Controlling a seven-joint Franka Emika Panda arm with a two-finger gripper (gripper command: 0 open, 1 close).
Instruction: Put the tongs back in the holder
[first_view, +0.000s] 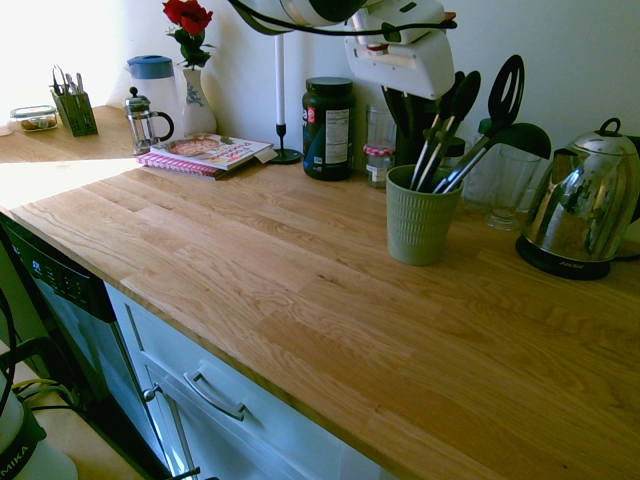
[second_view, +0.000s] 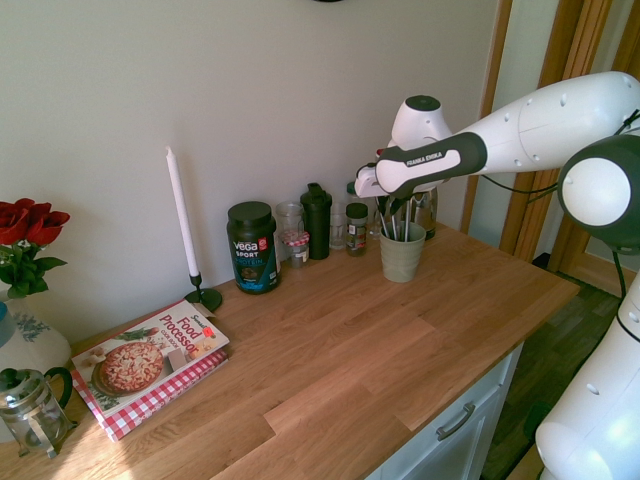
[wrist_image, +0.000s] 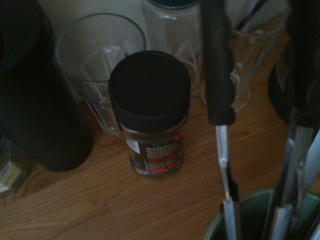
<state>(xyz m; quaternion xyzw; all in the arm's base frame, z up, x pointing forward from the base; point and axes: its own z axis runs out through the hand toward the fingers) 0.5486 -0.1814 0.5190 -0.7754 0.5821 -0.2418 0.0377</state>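
The tongs (first_view: 438, 140) stand in the holder (first_view: 418, 225), a sage-green ribbed cup, with their grey arms leaning right and the black ends up. A black slotted spatula (first_view: 505, 90) shares the cup. My gripper (first_view: 405, 105) hangs just above the cup's back-left rim, close beside the tongs' upper ends. I cannot see whether it touches them. From the other side, the gripper (second_view: 392, 205) sits low over the holder (second_view: 402, 255). In the wrist view the tongs (wrist_image: 218, 75) rise out of the green rim (wrist_image: 220, 227) as two spread arms.
A steel kettle (first_view: 585, 205) stands right of the cup, with glasses (first_view: 510, 185) behind it. A dark supplement tub (first_view: 328, 128), small jars (wrist_image: 150, 110) and a shaker line the wall. A candle (second_view: 182, 215) and cookbook (first_view: 205, 153) lie further left.
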